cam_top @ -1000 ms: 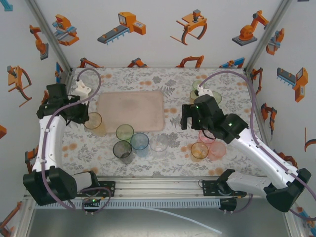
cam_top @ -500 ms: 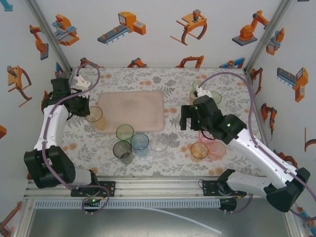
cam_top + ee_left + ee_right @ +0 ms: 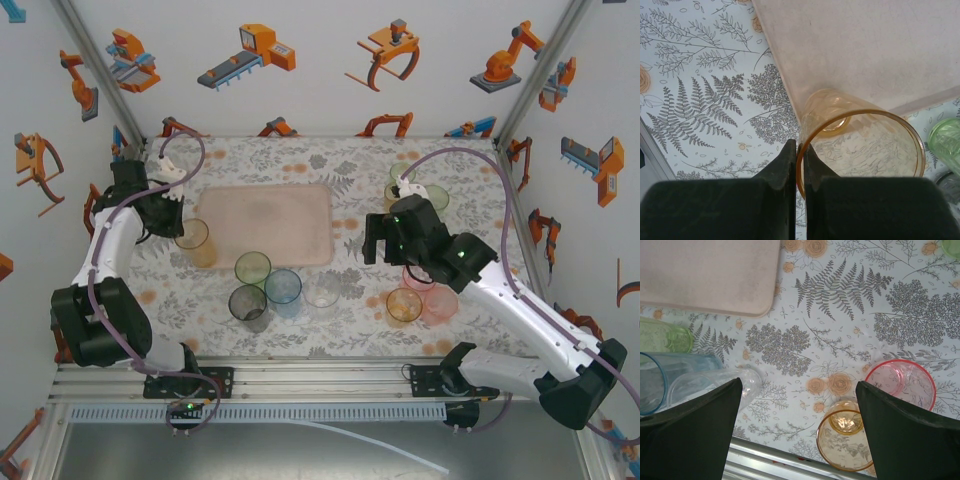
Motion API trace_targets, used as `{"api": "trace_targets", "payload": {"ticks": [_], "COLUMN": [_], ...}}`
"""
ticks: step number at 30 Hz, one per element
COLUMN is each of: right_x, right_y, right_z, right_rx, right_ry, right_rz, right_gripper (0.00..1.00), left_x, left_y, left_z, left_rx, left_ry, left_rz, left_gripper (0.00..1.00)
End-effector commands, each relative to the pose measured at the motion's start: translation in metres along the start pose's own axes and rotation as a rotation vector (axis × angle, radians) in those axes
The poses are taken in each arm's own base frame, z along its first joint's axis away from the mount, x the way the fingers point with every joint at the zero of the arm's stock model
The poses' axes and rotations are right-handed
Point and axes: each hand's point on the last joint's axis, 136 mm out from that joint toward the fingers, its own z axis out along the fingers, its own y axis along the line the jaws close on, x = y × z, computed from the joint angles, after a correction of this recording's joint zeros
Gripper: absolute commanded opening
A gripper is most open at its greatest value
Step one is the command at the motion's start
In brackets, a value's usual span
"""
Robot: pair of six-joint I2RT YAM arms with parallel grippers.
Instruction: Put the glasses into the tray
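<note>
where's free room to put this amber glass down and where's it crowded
The whole tray is bare; so is the cloth between its right edge and the right gripper. Crowded: green, grey, blue and clear glasses off its near edge, pink and amber ones by the right arm.

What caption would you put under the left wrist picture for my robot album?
Left gripper pinching the rim of an amber tumbler near the edge of the pale pink tray.

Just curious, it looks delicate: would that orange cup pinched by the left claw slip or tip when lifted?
Probably light: the orange cup looks like thin see-through plastic. The left gripper pinches only one side of its rim, so it may tilt or swing. Its smooth wall could slip.
</note>
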Motion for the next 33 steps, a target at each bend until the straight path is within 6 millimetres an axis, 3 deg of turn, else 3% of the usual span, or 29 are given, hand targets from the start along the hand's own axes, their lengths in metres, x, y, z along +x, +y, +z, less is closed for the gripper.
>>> {"api": "trace_targets", "payload": {"ticks": [1, 12, 18, 24, 33], "right_x": [-0.001, 0.002, 0.001, -0.007, -0.002], "right_y": [0.002, 0.000, 0.000, 0.000, -0.005], "right_z": [0.001, 0.000, 0.000, -0.007, -0.013], "right_rx": [-0.004, -0.003, -0.003, 0.003, 0.002], "right_ry": [-0.010, -0.013, -0.016, -0.027, -0.041], "right_rz": [0.010, 0.015, 0.015, 0.001, 0.023], "right_gripper": [0.85, 0.85, 0.85, 0.86, 0.86], "left_x": [0.002, 0.002, -0.003, -0.016, -0.033], "left_y": [0.001, -0.001, 0.000, 0.003, 0.009], "left_z": [0.003, 0.000, -0.007, -0.021, -0.049], "left_rx": [0.006, 0.016, 0.011, -0.010, -0.070], "left_ry": [0.001, 0.007, -0.001, -0.030, -0.069], "left_rz": [0.004, 0.010, 0.015, 0.025, 0.017], "left_gripper": [0.07, 0.26, 0.30, 0.54, 0.72]}}
